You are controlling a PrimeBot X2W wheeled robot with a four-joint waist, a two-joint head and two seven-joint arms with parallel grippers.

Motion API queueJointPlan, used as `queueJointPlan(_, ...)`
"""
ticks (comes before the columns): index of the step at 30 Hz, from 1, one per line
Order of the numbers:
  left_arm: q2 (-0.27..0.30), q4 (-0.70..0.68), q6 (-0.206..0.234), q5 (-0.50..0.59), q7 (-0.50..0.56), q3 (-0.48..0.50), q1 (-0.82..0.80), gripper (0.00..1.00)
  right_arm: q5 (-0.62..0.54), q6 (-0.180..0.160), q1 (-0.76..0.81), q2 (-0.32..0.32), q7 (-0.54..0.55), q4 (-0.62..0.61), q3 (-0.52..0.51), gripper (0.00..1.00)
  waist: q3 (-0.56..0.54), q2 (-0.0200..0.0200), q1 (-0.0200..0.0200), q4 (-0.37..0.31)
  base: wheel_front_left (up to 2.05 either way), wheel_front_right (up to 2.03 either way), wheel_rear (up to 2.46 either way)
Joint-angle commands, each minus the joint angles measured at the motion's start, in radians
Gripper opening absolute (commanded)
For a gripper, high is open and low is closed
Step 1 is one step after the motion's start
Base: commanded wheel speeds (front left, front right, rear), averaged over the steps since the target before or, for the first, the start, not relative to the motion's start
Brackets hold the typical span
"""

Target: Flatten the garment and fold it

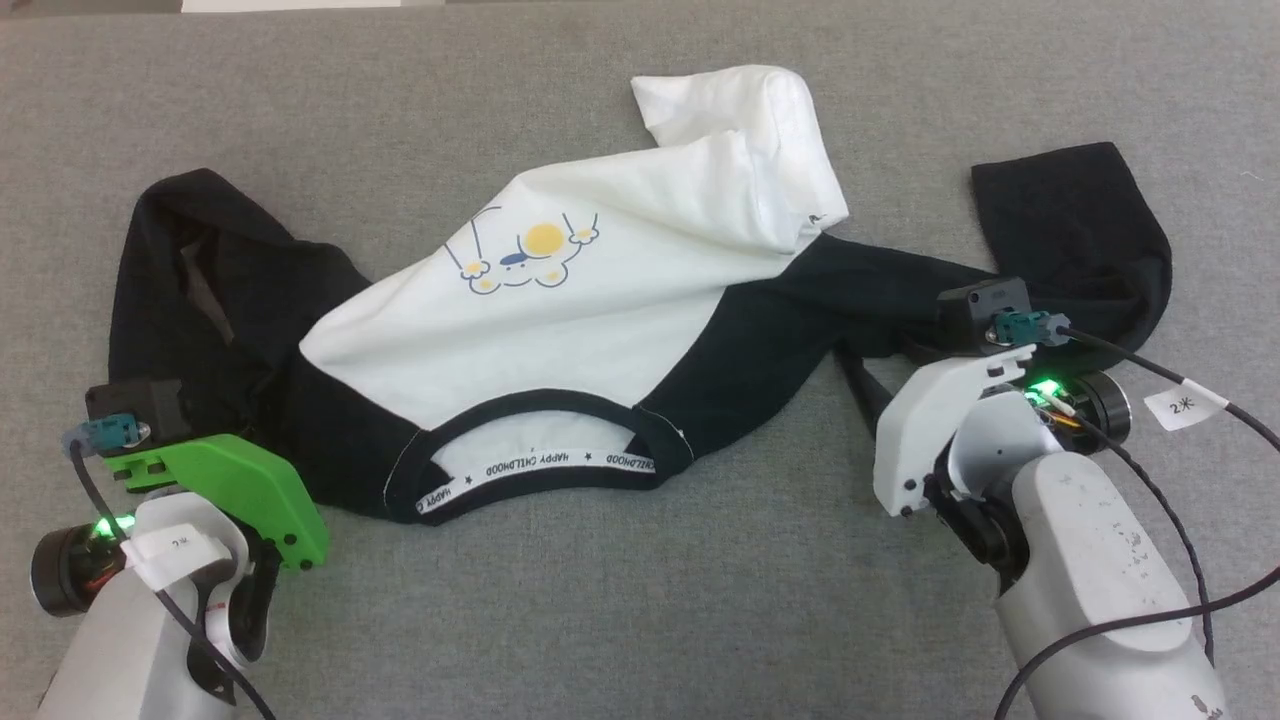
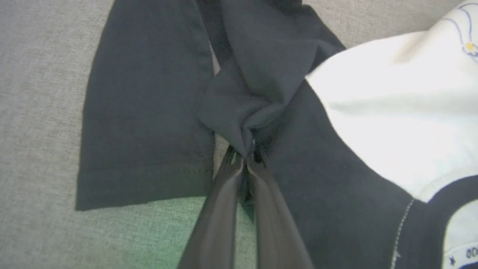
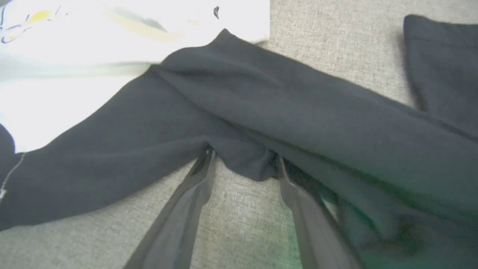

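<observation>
With the left gripper (image 2: 246, 157) clamped on the white-bodied, black-sleeved soft garment (image 1: 560, 330) left of its neckband (image 1: 540, 400) and the right gripper's (image 3: 244, 158) jaws apart, the sleeve fold (image 3: 246, 164) between them may slip out

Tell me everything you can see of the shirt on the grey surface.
The shirt is soft cloth: white body, black long sleeves, black neckband, white inner tape lettered HAPPY CHILDHOOD, a yellow-and-blue cartoon print on the chest. It lies crumpled on the grey surface, neckband nearest the robot, far hem folded over, both sleeves bent. The left gripper is shut on a sleeve fold; the right gripper, open, straddles the other sleeve's edge.
</observation>
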Motion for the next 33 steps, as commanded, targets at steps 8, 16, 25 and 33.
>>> queueJointPlan(8,-0.005,0.019,-0.011,-0.018,-0.027,-0.004,0.004,0.0,0.0,-0.001,0.037,0.005,-0.029,0.02,0.01,0.0,-0.057,0.0113,0.0,-0.015,0.0,0.0,0.0)
queueJointPlan(16,-0.007,-0.041,-0.05,-0.054,-0.117,0.033,0.029,0.0,-0.022,-0.001,0.168,0.005,-0.065,-0.228,-0.019,0.0,-0.169,0.0113,0.0,-0.038,0.0,0.0,0.0)
queueJointPlan(25,0.018,-0.255,-0.113,-0.149,-0.086,0.07,0.007,0.0,-0.053,-0.001,0.239,-0.023,0.064,-0.568,-0.081,0.0,-0.216,0.0113,0.0,-0.066,0.0,0.0,0.0)
queueJointPlan(33,0.027,-0.298,-0.123,-0.259,0.032,0.093,-0.232,0.0,-0.032,-0.001,-0.01,-0.166,0.2,-0.579,-0.074,0.0,-0.112,0.0113,0.0,-0.079,0.0,0.0,0.0)
